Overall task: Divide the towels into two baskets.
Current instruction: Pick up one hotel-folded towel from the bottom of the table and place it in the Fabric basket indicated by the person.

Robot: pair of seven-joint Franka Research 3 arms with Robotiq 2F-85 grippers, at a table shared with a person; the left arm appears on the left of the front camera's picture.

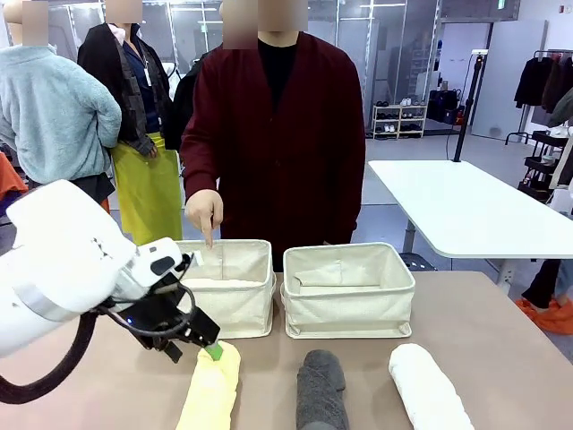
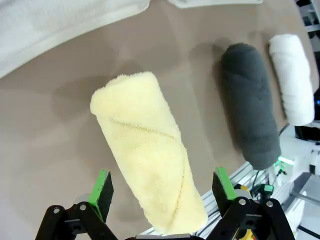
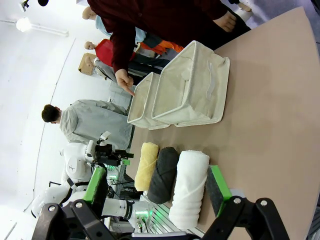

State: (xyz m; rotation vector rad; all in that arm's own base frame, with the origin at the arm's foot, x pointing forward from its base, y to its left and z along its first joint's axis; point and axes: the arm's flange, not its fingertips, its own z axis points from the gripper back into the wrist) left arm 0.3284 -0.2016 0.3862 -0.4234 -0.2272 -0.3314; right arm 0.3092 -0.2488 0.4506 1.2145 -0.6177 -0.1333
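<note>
A: What do we have at our left?
B: Our left jaws stand wide, one on each side of the pale yellow towel [image 2: 147,150], which lies on the desk [image 1: 501,331] before the left basket [image 1: 235,305]. A person's hand [image 1: 205,210] points down into that basket.
A: And further right?
B: The right basket [image 1: 349,305]. In front of it, the dark grey towel [image 1: 320,390] and the white towel [image 1: 430,385] lie on the desk. Our right jaws gape wide, holding nothing.

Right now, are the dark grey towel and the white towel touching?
Apart. The front view shows bare table between the dark grey towel and the white towel.
</note>
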